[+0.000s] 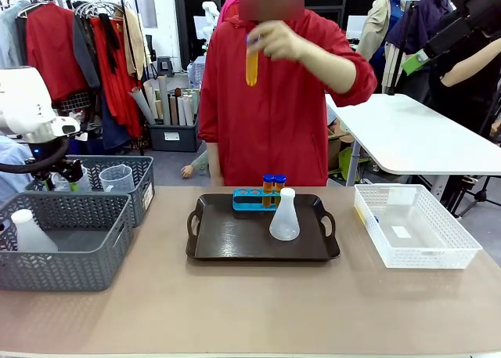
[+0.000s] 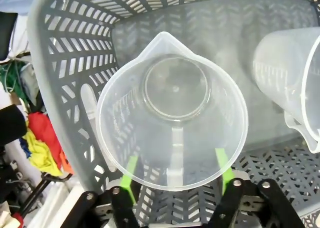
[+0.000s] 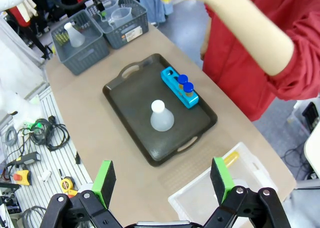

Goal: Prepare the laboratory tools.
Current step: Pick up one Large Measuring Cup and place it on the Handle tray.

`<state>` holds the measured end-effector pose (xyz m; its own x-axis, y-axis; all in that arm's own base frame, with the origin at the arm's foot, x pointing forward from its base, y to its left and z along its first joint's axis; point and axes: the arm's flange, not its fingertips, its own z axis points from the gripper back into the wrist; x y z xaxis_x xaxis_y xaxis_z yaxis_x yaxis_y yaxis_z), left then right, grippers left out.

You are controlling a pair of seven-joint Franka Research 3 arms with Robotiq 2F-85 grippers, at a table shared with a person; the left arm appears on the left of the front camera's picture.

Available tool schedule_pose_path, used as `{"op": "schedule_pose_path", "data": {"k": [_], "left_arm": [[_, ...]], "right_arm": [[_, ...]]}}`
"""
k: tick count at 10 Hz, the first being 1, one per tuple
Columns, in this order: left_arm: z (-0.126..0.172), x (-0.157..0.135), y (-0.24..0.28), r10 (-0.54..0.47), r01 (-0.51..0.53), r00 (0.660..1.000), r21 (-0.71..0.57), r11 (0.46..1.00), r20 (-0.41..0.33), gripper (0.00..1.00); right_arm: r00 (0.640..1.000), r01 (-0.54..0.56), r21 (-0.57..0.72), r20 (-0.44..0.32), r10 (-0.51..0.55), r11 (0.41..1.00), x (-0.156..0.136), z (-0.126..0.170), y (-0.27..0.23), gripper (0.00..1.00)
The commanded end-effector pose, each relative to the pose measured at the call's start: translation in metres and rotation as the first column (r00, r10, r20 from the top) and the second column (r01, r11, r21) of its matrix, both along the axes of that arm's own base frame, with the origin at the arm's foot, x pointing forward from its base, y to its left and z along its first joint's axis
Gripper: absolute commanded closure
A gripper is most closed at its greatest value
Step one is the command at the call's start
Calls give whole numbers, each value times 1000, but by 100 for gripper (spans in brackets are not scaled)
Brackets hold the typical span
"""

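In the left wrist view a clear handled measuring beaker [image 2: 172, 103] lies mouth toward me in a grey basket [image 2: 70, 53]. My left gripper [image 2: 176, 160] is open, its green pads [image 2: 131, 172] on either side of the beaker's handle, seen through its wall. From the front, that gripper [image 1: 66, 174] hangs in the far grey basket beside a beaker [image 1: 117, 178]. My right gripper [image 3: 162, 185] is open, high above the table. On the dark tray [image 1: 227, 240] stand a white conical flask [image 1: 284, 215] and a blue rack [image 1: 250, 200] with two orange tubes [image 1: 268, 187]. The person's hand holds up another orange tube [image 1: 251, 60].
A second beaker [image 2: 290, 73] lies beside the first. The near grey basket [image 1: 63, 256] holds another flask [image 1: 27, 231]. At the right, a white mesh bin [image 1: 415, 226] holds what looks like an orange tube [image 3: 230, 159]. Bare table lies in front of the tray.
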<state>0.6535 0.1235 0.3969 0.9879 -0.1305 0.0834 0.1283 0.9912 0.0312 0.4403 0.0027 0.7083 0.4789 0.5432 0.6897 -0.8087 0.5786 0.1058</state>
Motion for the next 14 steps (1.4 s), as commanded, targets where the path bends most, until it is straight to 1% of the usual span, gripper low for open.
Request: {"op": "schedule_pose_path", "data": {"k": [1,2,3,5,6,7,8,9,11,12,13,14], "left_arm": [[4,-1,4,-19,19,1000,1,1000,14,71],[4,-1,4,-17,17,1000,-2,1000,10,91],[5,-1,3,-14,14,1000,-8,1000,9,100],[15,-5,0,-21,21,1000,-12,1000,17,100],[24,-8,-2,-47,47,999,-8,999,25,100],[38,-14,-7,-71,71,997,-10,997,41,100],[57,-21,-14,-119,119,991,-2,993,58,100],[82,-29,-23,-145,144,989,7,989,34,100],[138,-46,-35,-231,225,970,76,971,75,100],[169,-58,-43,-257,247,962,104,963,90,100],[195,-68,-49,-308,291,945,144,946,107,100],[221,-80,-60,-369,348,922,167,923,119,100]], "right_arm": [[1000,-8,10,7,8,1000,0,2,2,0],[1000,-8,10,7,8,1000,0,2,2,0],[1000,-8,10,7,8,1000,0,2,2,0],[1000,-8,10,7,8,1000,0,2,2,0],[1000,-8,10,7,8,1000,0,2,2,0],[1000,-8,10,7,8,1000,0,2,2,0],[1000,-8,10,7,8,1000,0,2,2,0],[1000,-8,10,7,8,1000,0,2,2,0],[1000,-8,10,7,8,1000,0,2,2,0],[1000,-8,10,7,8,1000,0,2,2,0],[1000,-8,10,7,8,1000,0,2,2,0],[1000,-8,10,7,8,1000,0,2,2,0]]}}
